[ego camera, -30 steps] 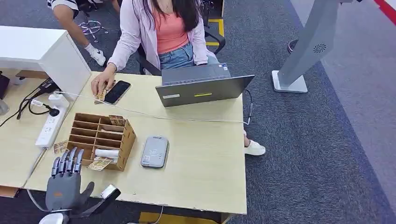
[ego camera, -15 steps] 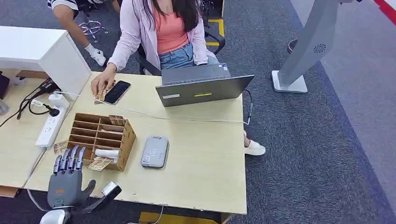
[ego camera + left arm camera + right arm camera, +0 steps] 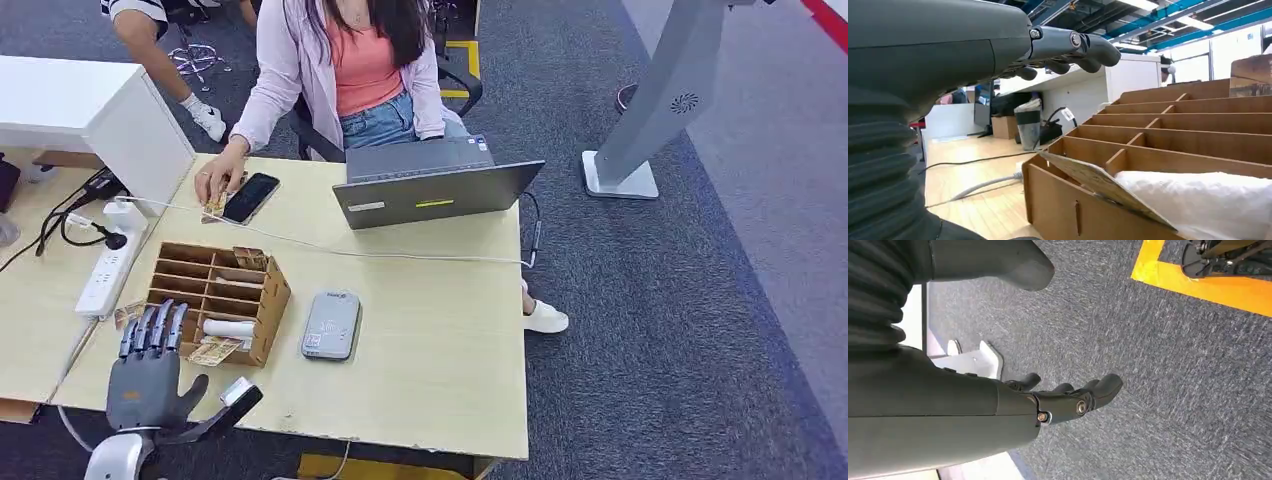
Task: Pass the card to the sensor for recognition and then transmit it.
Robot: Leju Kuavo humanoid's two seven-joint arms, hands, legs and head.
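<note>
Head view: left hand (image 3: 148, 385) hovers, fingers apart and empty, just beside the wooden organizer (image 3: 216, 297) (card (image 3: 214, 350) at its near edge); right hand (image 3: 998, 415) hangs, fingers loosely spread.

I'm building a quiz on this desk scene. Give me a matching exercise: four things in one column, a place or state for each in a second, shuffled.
1. card reader
2. phone
3. laptop
4. left hand

A. open, in front of the seated person
B. beside the person's hand
C. open, at the wooden organizer's near corner
D. flat on the desk, right of the wooden organizer

Pairs: 1-D, 2-B, 3-A, 4-C
</note>
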